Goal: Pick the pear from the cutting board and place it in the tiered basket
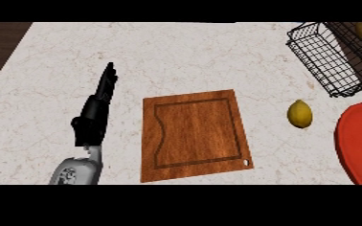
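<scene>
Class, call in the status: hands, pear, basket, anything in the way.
Left hand open, resting left of bare cutting board. Right hand unseen. No pear visible; lemon on counter. Wire basket top right.

Left robot hand [94, 112]: black, fingers straight and held together, pointing up the view and tilted slightly right, holding nothing. Its grey forearm [74, 171] enters from the lower edge at left. The right robot hand does not show in the head view.
</scene>
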